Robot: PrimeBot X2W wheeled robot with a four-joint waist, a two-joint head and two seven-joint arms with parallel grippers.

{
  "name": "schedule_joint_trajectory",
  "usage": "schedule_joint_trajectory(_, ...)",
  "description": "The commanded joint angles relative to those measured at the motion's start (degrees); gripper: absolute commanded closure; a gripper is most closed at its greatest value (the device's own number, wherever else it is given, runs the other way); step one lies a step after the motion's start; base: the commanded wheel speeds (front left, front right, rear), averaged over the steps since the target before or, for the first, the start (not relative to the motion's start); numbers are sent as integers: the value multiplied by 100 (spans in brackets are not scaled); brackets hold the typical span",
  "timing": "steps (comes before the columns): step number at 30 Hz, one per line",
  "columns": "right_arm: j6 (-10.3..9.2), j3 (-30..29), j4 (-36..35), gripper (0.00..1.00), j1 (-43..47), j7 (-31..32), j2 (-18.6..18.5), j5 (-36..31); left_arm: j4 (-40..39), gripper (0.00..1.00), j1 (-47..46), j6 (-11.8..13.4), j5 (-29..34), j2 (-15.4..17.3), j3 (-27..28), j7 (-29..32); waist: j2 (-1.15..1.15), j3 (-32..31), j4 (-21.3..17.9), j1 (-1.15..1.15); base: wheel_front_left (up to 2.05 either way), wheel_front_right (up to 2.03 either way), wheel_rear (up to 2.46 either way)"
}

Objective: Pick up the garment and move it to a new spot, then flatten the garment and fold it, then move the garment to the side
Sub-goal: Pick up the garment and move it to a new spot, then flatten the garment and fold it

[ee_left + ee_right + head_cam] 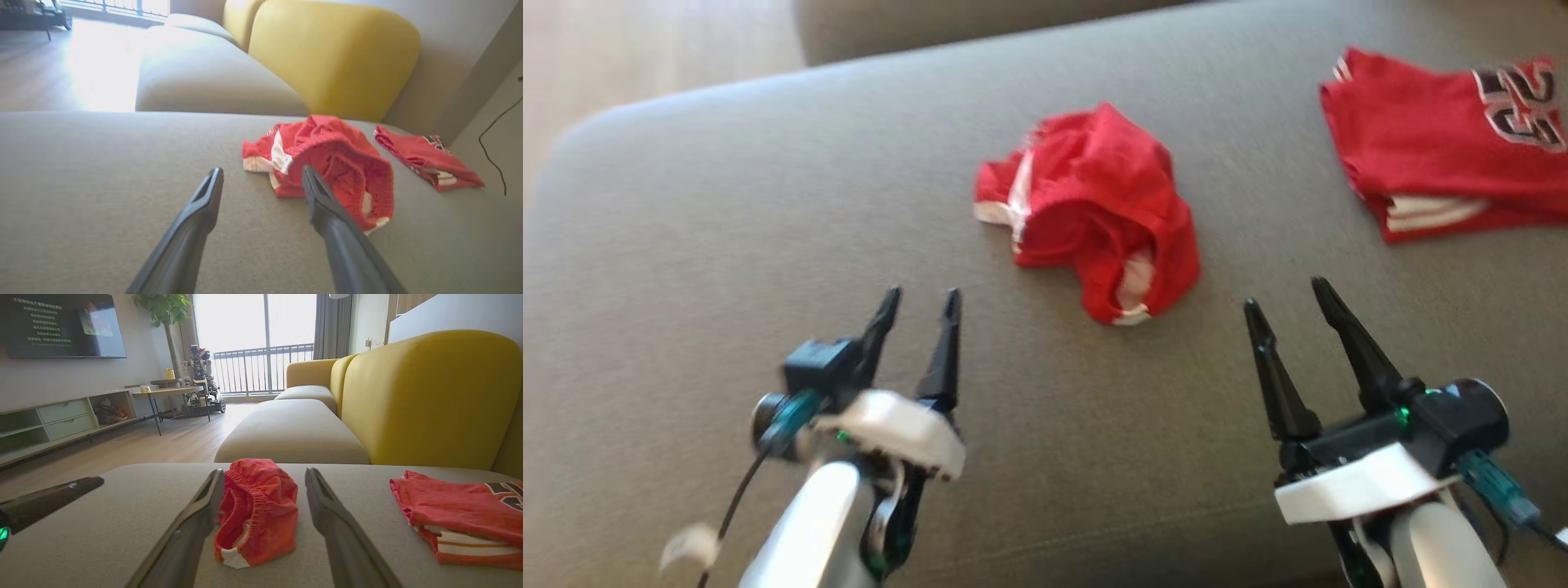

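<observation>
Much bare grey seat cushion (686, 269) lay open toward its rounded left edge, beside wooden floor (163, 443). A yellow backrest (425, 396) stood behind. The garment (1094, 204), crumpled red shorts with white trim, lay mid-cushion, apart from a folded red jersey (1437, 147). Both the left end effector (923, 296) and right end effector (1286, 292) hovered nearby, open and empty.

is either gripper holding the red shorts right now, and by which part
Nothing is held. The left gripper and right gripper both stand open and empty, short of the crumpled red shorts, which lie loose on the grey sofa seat.
</observation>
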Motion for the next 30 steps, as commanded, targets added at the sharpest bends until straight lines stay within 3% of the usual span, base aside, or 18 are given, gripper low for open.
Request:
schedule_joint_trajectory(1,-2,14,-142,0,36,-37,16,-82,-655,0,307,106,199,56,465,-69,0,-552,541,0,0,0,0)
schedule_joint_trajectory(2,-2,14,-142,0,36,-37,16,-82,-655,0,307,106,199,56,465,-69,0,-552,541,0,0,0,0)
schedule_joint_trajectory(7,-2,-443,-99,0,287,-37,16,-91,-2128,0,1206,357,855,-74,1183,-70,0,-725,799,0,0,0,0)
schedule_joint_trajectory(11,-2,-633,-118,0,532,-37,16,-31,-2692,0,1765,390,1416,-117,1328,-70,0,-899,929,0,0,0,0)
schedule_joint_trajectory(20,-2,-707,-49,0,1057,-37,16,-124,-2897,0,2567,230,1963,-136,1466,-70,0,-1098,906,0,0,0,0)
schedule_joint_trajectory(30,-2,-502,-67,0,1026,-37,16,59,-2832,0,2539,277,1835,-150,1481,-70,0,-1082,826,0,0,0,0)
